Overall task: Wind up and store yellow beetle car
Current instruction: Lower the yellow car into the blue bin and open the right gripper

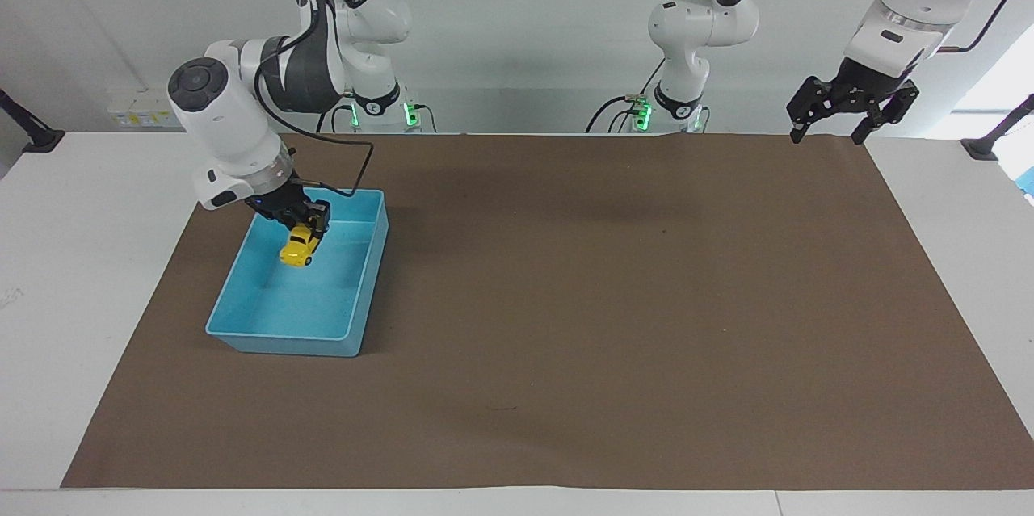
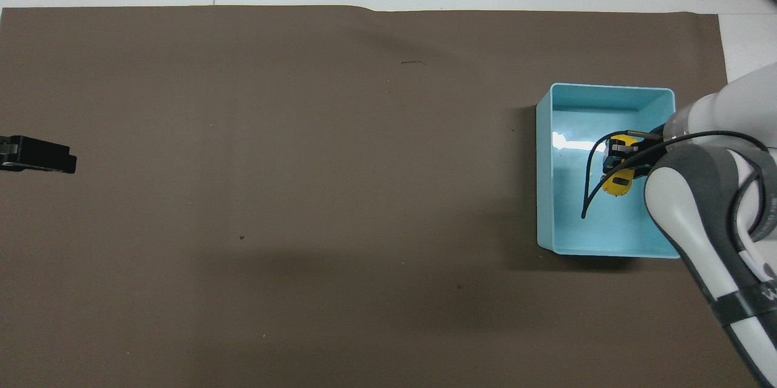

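I see the brown mat (image 1: 614,298) covering the surface, with the blue bin (image 1: 365,290) toward the right arm's end. My right gripper (image 1: 305,224) hangs over the bin, clamped on the yellow beetle car (image 1: 297,248), rounded, nose tilted down. My left gripper (image 1: 848,108) waits raised, fingers apart.

Blue bin (image 1: 365,282): we see it open-topped, directly under the right gripper
Brown mat (image 1: 614,298): we see it beneath the bin

A robotics lab: two white arms (image 1: 242,112) at a brown-papered table (image 1: 614,298).
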{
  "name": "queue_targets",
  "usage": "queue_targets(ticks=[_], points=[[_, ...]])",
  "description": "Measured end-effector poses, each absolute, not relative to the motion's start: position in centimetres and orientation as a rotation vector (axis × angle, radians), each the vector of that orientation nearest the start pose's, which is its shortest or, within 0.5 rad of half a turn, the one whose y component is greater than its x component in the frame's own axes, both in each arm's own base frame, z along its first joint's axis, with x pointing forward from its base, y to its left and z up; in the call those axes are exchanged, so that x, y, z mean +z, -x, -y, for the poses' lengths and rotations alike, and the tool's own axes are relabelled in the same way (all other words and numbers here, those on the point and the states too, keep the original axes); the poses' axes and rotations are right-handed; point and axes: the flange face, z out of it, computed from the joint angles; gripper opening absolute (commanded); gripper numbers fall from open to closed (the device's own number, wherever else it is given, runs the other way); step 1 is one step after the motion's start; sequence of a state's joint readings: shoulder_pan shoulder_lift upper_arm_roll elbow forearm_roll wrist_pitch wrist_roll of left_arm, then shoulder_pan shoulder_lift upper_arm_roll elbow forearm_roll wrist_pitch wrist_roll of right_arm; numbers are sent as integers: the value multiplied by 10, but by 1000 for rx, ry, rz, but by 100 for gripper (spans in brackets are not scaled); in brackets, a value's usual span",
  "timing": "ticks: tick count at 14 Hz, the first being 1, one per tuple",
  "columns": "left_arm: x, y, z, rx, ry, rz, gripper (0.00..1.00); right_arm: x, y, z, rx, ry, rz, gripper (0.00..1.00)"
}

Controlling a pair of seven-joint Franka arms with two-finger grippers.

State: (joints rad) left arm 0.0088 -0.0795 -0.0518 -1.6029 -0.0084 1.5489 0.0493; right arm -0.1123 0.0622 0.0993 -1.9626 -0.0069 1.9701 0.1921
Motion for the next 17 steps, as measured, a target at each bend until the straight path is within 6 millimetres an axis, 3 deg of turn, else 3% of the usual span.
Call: queue_targets(ticks=[8, 12, 17], points=[[650, -527, 25, -40, 3142, -145, 100, 374, -537, 30, -26, 3142, -202, 0], [650, -527, 25, -40, 3142, -145, 100, 338, -524, 31, -26, 3140, -191, 0], [650, -527, 25, -39, 3142, -145, 100, 316, -520, 38, -5, 3136, -202, 0]])
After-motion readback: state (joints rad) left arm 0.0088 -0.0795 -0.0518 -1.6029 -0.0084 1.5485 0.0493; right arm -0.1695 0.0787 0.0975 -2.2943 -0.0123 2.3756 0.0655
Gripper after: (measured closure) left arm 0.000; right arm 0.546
